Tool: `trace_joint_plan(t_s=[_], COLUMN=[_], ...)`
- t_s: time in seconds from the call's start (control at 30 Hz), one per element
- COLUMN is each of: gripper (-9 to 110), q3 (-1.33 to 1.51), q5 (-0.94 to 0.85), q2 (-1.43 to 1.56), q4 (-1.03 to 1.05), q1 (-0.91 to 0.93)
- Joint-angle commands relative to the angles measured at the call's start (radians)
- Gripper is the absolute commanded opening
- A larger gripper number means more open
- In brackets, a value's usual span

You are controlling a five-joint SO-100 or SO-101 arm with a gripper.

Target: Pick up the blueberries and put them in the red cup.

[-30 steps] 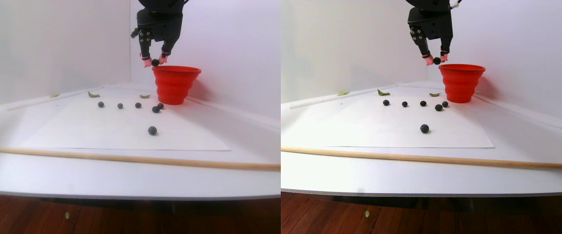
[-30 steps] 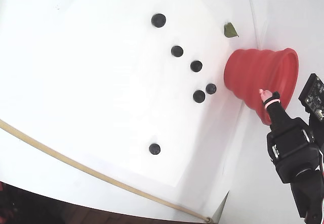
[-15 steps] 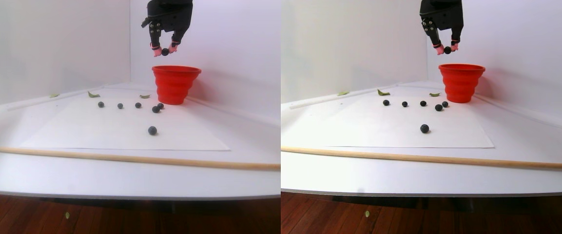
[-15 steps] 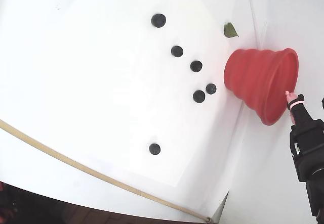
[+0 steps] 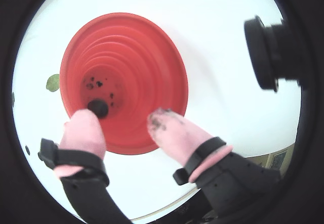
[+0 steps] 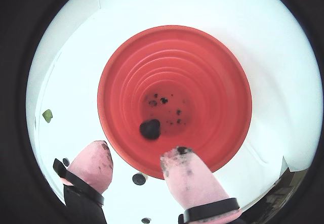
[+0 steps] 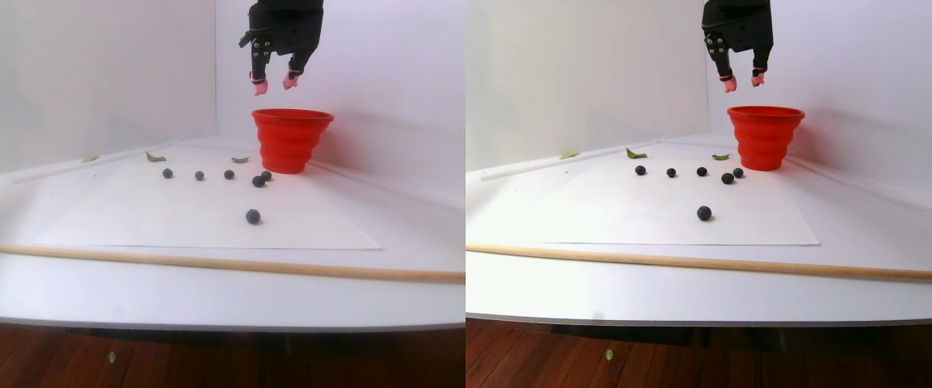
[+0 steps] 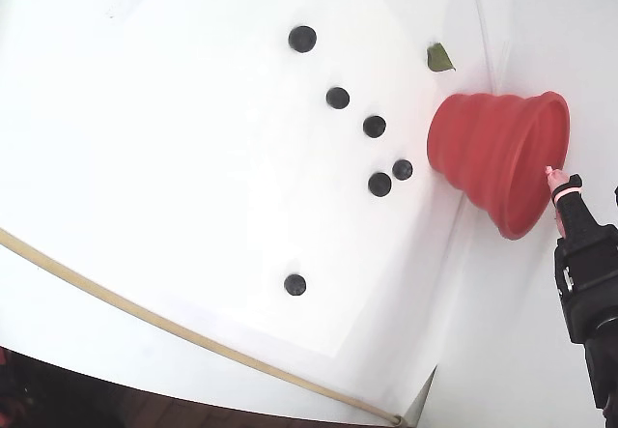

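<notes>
The red cup [image 5: 147, 62] stands upright at the back of the white sheet, also in the other wrist view [image 6: 212, 82], the stereo pair view [image 7: 292, 141] and the fixed view [image 8: 492, 153]. One blueberry [image 5: 98, 107] lies in its bottom [image 6: 150, 128], among dark specks. My gripper [image 5: 121, 118] hangs open and empty above the cup's near rim [image 6: 137, 150] [image 7: 276, 84]; its pink fingertips [image 6: 182, 163] are stained dark. Several blueberries [image 8: 379, 185] lie loose on the sheet beside the cup [image 7: 252, 216].
A green leaf scrap [image 8: 439, 58] lies near the cup, with more leaf bits [image 7: 155, 157] along the back. A thin wooden stick [image 7: 191, 260] lies across the table's front. White walls stand close behind the cup. A black camera [image 5: 268, 52] rides beside the gripper.
</notes>
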Motion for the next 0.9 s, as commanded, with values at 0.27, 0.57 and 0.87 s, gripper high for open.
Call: trace_joint_plan(t_s=[0.27,0.57,0.87], gripper=[21,21,21], q3=[-0.034,0.072,0.183], q5=[-0.002,0.006,0.017], q2=[0.106,0.213,0.264], q4=[-0.002,0.029,0.029], q1=[0.034,0.038,0.046])
